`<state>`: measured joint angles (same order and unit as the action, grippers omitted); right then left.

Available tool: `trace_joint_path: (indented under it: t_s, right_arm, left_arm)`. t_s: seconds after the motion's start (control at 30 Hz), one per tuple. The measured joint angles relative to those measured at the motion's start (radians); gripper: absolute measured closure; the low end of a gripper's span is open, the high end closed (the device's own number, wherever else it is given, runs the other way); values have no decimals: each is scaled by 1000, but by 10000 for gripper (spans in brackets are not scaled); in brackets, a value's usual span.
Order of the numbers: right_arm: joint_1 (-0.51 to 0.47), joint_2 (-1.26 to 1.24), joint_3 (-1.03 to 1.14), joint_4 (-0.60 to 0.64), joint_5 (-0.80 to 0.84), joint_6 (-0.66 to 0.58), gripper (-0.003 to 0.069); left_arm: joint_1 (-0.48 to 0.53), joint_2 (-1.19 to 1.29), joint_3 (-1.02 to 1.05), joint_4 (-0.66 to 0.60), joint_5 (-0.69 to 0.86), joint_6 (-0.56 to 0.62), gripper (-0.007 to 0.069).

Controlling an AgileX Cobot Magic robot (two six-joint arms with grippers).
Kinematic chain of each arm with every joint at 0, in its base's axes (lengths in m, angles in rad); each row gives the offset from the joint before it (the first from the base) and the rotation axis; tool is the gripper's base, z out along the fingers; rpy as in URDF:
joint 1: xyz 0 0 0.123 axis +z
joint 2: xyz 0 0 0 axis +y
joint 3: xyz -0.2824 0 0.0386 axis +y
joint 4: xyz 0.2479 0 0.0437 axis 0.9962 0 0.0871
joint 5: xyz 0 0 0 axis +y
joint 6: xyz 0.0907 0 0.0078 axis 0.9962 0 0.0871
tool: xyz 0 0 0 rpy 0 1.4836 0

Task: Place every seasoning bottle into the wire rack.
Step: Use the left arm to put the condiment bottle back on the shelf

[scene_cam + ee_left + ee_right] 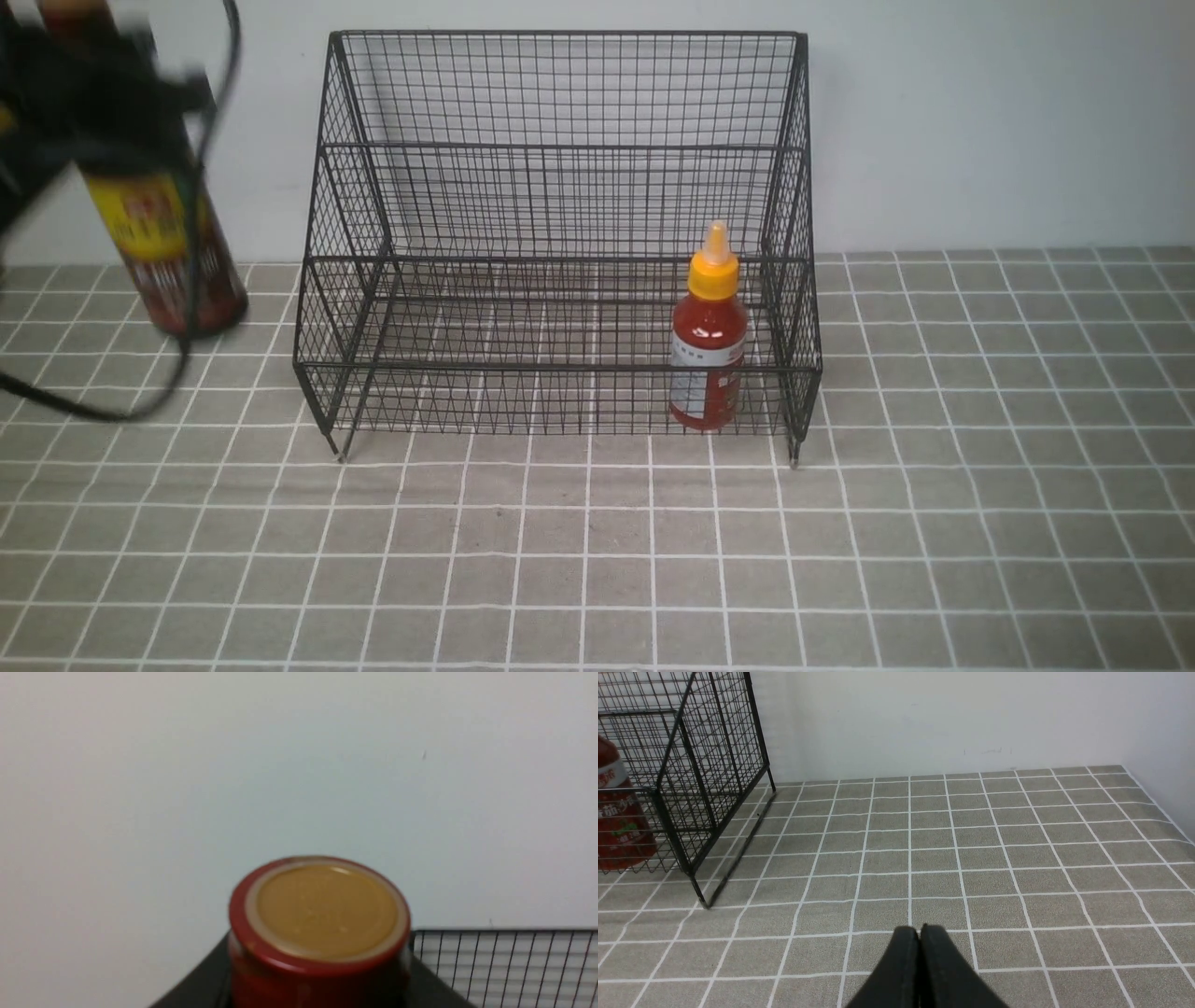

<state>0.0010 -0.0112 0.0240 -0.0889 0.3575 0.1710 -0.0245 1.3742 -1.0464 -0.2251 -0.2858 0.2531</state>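
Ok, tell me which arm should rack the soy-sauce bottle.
Left: the left gripper grips the soy-sauce bottle beside the wire rack; the right gripper is shut and empty.

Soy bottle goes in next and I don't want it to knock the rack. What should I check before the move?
1. Left gripper gripping the soy bottle: ok, its fingers flank the bottle below the cap.
2. Bottle upright: not ok, it leans in the front view.
3. Bottle base off the table: ok, the bottle hangs well above it.
4. Bottle apart from the rack: ok, it is outside the rack's left side.
5. Room in the rack: ok, the red bottle stands at the lower step's right end and the rest is bare.
6. Right gripper out of the way: ok, it is shut and right of the rack.
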Motion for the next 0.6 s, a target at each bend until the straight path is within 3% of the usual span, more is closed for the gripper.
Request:
trace_joint_path:
  t_s: [0.23, 0.6]
  right_arm:
    - [0, 0, 0, 0, 0, 0, 673]
    - [0, 0, 0, 0, 0, 0, 673]
  left_arm:
    - [-70, -1, -179, 16, 102, -2, 369]
    - [-241, 124, -343, 16, 96, -13, 369]
